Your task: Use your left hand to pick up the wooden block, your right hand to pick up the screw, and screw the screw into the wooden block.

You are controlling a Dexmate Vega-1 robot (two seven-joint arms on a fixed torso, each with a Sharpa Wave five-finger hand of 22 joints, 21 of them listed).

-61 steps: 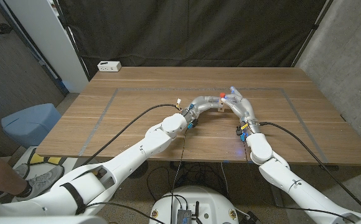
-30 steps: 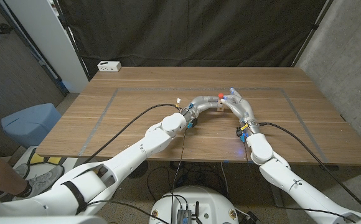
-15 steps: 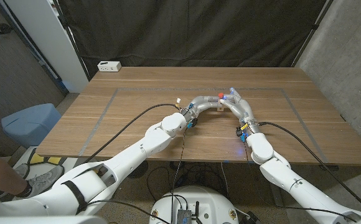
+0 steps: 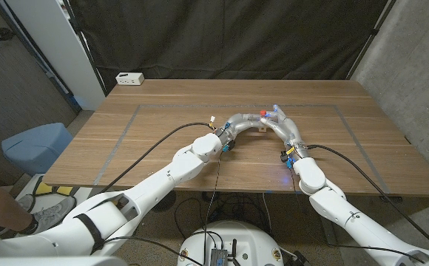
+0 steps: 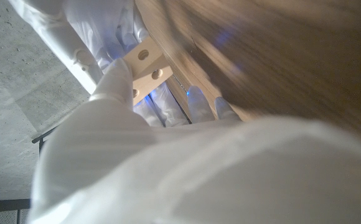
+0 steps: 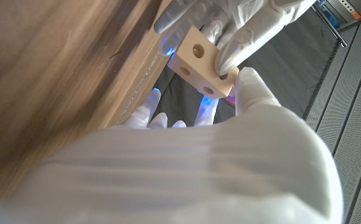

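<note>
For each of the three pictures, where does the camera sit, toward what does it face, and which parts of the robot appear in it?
Head view: on the robot's head, looking down at the table; both arms meet mid-table.
Left wrist view: behind the left robot hand, facing the wooden block that it holds.
Right wrist view: behind the right robot hand, whose fingertip touches the block.
Shared: both wrist views show the block with its holes.
</note>
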